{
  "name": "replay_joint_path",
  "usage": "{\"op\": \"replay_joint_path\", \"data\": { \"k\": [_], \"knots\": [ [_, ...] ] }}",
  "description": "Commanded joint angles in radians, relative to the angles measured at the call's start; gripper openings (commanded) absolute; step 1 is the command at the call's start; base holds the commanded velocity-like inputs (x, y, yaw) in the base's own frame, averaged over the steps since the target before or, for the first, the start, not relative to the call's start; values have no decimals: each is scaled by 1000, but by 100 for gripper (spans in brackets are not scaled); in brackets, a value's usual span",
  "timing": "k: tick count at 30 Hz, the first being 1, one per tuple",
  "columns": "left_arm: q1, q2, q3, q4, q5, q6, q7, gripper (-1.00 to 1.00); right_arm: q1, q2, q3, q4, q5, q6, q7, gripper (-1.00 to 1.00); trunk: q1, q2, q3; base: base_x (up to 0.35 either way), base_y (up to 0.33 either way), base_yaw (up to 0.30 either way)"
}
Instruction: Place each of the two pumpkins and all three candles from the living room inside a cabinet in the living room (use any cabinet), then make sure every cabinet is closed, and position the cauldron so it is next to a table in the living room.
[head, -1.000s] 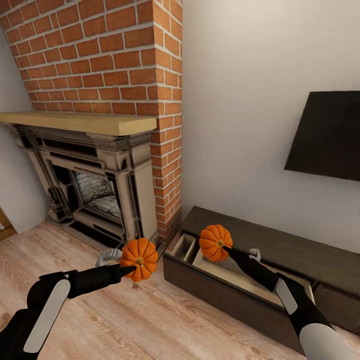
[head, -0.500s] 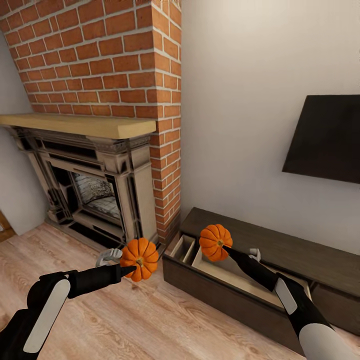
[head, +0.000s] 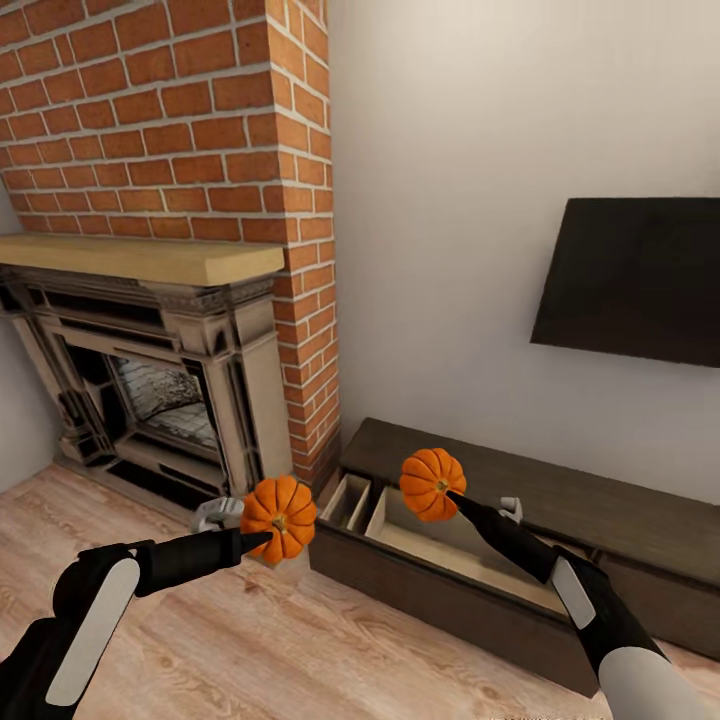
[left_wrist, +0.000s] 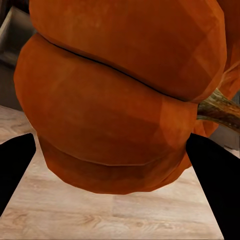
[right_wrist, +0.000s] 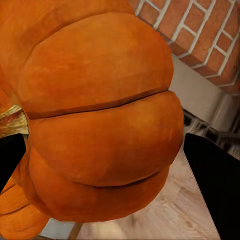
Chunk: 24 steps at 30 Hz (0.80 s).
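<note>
In the head view my left gripper (head: 258, 535) is shut on an orange ribbed pumpkin (head: 279, 518), held above the floor just left of the cabinet's end. My right gripper (head: 456, 499) is shut on the second pumpkin (head: 431, 484), held over the open drawer (head: 440, 552) of the long dark brown cabinet (head: 580, 505). The drawer's pale interior shows, with a narrow side compartment (head: 348, 500). In the left wrist view the pumpkin (left_wrist: 120, 100) sits between the black fingers (left_wrist: 15, 165). The right wrist view has its pumpkin (right_wrist: 100, 110) between the fingers (right_wrist: 212, 180).
A red brick chimney (head: 170, 120) with a wooden mantel (head: 140, 258) and dark fireplace (head: 150, 400) stands left of the cabinet. A black TV (head: 640, 280) hangs on the white wall above it. Light wood-plank floor (head: 300, 650) lies in front.
The whole picture has slid left, so the camera has turned right. Both arms hold their pumpkins in the same pose relative to me.
</note>
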<state>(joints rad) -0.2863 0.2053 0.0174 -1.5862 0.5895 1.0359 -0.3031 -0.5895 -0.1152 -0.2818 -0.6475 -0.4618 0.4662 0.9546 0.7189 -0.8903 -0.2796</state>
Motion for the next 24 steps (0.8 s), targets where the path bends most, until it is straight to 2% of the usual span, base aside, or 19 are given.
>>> {"op": "replay_joint_path", "data": {
  "k": [1, 17, 24],
  "knots": [
    [-1, 1, 2, -1, -8, 4, -10, -100, -1, 0, -2, 0, -8, 9, 1, -100, 0, -1, 0, 0, 0, -223],
    [-1, 3, 1, -2, -8, 4, -10, -100, -1, 0, -3, 2, -8, 9, 1, -100, 0, -1, 19, 2, 0, -224],
    [-1, 2, 1, -2, -8, 4, -9, -100, -1, 0, -4, 1, -8, 9, 1, -100, 0, -1, 25, 161, -118, -182]
  ]
}}
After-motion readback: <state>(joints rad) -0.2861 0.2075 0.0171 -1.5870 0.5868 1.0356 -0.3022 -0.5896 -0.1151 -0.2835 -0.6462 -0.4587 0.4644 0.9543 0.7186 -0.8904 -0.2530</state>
